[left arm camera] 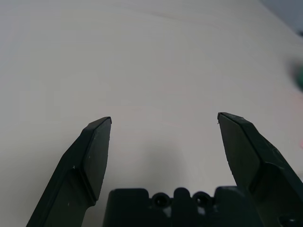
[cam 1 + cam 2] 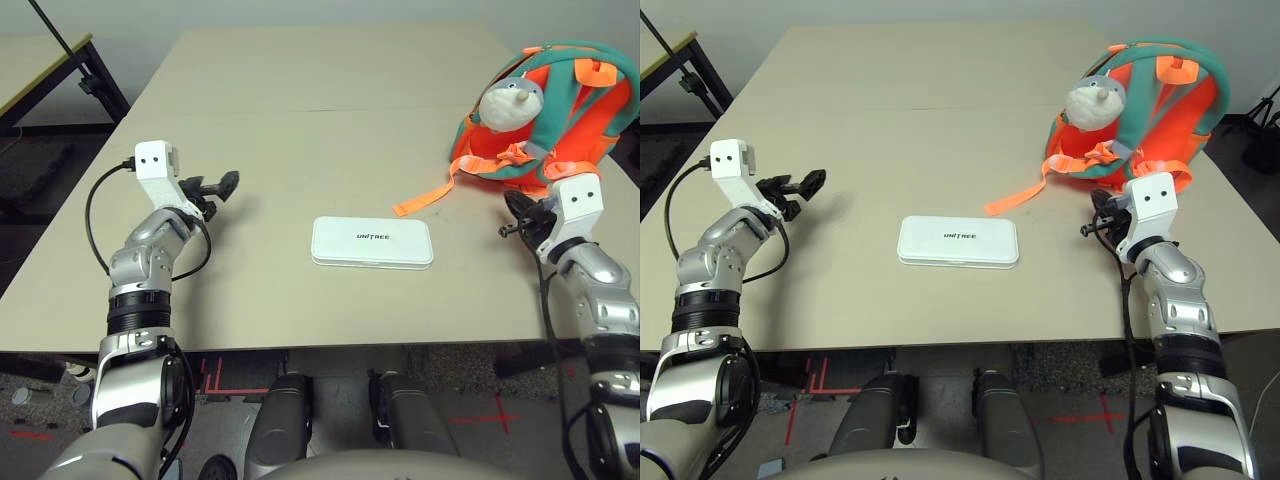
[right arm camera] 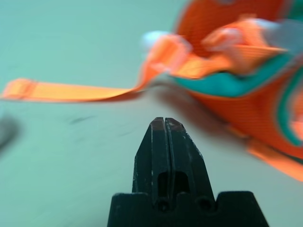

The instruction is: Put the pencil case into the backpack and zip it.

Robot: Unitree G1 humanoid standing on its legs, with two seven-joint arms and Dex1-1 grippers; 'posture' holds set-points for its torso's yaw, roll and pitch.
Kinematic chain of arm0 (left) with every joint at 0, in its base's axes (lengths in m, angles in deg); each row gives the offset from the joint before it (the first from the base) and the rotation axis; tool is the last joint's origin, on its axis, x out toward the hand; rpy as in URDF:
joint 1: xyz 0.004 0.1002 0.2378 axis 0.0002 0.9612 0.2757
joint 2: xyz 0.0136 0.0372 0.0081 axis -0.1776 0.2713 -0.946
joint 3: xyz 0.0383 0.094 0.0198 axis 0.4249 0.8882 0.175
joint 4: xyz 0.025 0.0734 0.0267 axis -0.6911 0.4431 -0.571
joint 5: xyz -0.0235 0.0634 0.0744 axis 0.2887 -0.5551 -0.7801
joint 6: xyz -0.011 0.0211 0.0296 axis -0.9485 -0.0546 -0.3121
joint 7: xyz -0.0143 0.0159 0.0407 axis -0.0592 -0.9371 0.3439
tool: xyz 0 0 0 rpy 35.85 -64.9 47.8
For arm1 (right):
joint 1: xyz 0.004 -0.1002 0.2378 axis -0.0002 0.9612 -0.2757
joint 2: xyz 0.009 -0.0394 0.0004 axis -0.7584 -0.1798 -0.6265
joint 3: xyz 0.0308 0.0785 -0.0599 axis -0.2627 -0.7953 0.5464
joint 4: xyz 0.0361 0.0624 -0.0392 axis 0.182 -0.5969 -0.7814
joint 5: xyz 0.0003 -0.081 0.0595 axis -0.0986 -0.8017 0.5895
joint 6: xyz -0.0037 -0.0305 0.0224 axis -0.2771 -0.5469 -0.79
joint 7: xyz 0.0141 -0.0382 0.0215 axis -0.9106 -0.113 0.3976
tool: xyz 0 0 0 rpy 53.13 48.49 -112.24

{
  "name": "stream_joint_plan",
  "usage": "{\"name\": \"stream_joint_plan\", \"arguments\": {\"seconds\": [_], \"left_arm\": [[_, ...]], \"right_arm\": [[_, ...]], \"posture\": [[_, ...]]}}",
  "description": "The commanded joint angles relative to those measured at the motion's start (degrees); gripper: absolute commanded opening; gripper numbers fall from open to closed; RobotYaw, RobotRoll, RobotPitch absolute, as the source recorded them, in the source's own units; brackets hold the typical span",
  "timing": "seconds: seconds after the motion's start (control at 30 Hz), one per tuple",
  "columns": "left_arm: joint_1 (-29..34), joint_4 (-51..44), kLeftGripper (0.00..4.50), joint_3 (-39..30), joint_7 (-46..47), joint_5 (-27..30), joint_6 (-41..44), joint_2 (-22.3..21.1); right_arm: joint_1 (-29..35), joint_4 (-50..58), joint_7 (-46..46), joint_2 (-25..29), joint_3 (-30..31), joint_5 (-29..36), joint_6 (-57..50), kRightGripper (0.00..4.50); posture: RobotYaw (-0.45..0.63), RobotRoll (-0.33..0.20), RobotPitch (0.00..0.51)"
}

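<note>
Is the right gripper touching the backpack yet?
Apart. The right wrist view shows the shut right gripper with bare table between it and the backpack.

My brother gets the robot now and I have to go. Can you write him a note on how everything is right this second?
Left gripper: open, holding nothing, above the table.
Right gripper: shut, holding nothing, just short of the backpack.
Pencil case: flat on the table between the arms, untouched.
Backpack: far right of the table, one orange strap trailing toward the pencil case.
Done: nothing.
Left: put the pencil case in the backpack, then zip it.
</note>
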Motion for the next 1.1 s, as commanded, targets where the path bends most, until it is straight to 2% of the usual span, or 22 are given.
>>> {"name": "stream_joint_plan", "arguments": {"seconds": [0.03, 0.17, 0.33, 0.57, 0.8, 1.1], "left_arm": [[-1.92, -0.19, 4.50, 2.11, -5.78, 3.41, 9.42, -2.47], [-5.29, 1.23, 4.50, 5.81, -14.02, 5.95, 18.03, -5.02], [-7.82, 3.02, 4.50, 9.00, -22.97, 7.28, 21.98, -6.98], [-9.03, 6.92, 4.50, 12.98, -34.10, 7.21, 23.61, -8.91], [-10.81, 13.58, 4.50, 16.78, -39.75, 4.77, 24.39, -9.51], [-13.27, 24.03, 4.50, 22.67, -45.29, -0.58, 21.85, -6.69]], "right_arm": [[1.72, 6.04, 2.79, 1.62, 1.57, 0.59, -5.00, 0.02], [2.57, 10.51, 6.77, 3.41, 4.71, -0.42, -8.24, 0.02], [1.41, 11.24, 7.51, 2.90, 6.63, -1.28, -9.15, 0.02], [0.40, 10.43, 6.98, 1.83, 8.97, -3.44, -8.15, 0.02], [0.30, 10.32, 7.39, 1.89, 9.79, -4.17, -7.67, 0.02], [0.82, 9.87, 8.69, 3.32, 10.13, -5.48, -6.92, 0.02]], "posture": [[0.05, 0.000, 0.118], [0.05, 0.000, 0.111], [0.06, 0.000, 0.102], [0.07, 0.000, 0.094], [0.07, 0.000, 0.087], [0.06, 0.000, 0.098]]}}
